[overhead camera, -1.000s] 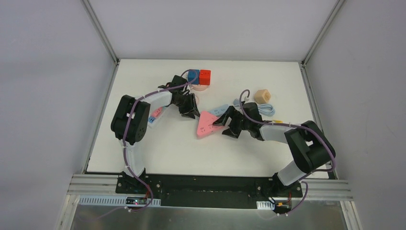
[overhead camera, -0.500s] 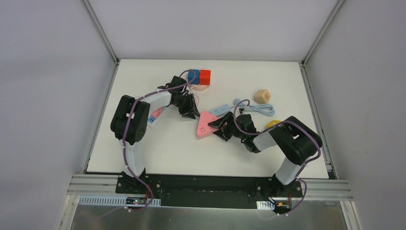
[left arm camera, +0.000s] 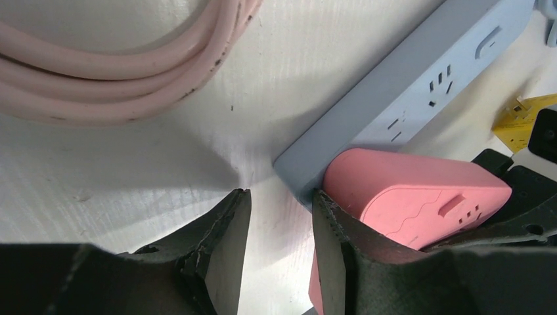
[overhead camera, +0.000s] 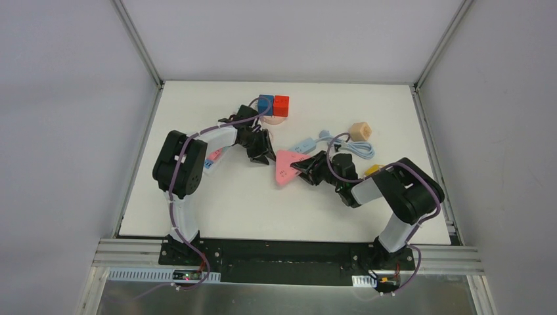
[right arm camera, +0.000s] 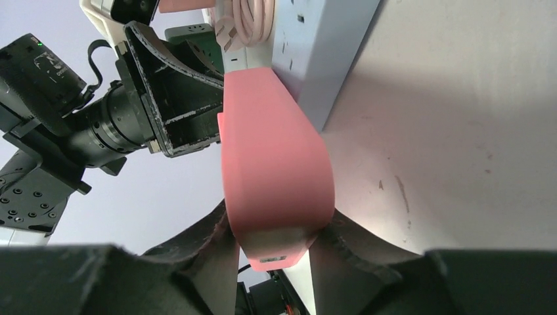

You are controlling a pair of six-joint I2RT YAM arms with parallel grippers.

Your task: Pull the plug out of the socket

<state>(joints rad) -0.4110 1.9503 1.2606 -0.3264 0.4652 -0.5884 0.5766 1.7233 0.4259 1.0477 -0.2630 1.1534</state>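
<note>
A pink, triangular plug (overhead camera: 284, 168) sits in the end of a light blue socket strip (overhead camera: 303, 145) at the table's middle. My right gripper (overhead camera: 307, 172) is shut on the plug's narrow tail; in the right wrist view the plug (right arm camera: 276, 164) fills the space between both fingers of the gripper (right arm camera: 274, 244). My left gripper (overhead camera: 263, 156) is just left of the plug. In its wrist view the gripper (left arm camera: 279, 252) stands slightly open over bare table, and its right finger (left arm camera: 332, 249) is against the plug (left arm camera: 414, 190) and the strip's (left arm camera: 407, 92) end.
A coiled pink cable (left arm camera: 131, 85) lies behind the left gripper, under a blue cube (overhead camera: 265, 104) and a red cube (overhead camera: 281, 105). A beige cube (overhead camera: 360, 131), a blue cord (overhead camera: 358, 149) and a yellow piece (overhead camera: 372, 169) are to the right. A pink-and-white strip (overhead camera: 213, 157) lies under the left arm.
The right gripper has closed from wide open onto the pink plug, and its arm has folded in. Plug and blue strip shifted slightly. The left arm has hardly moved.
</note>
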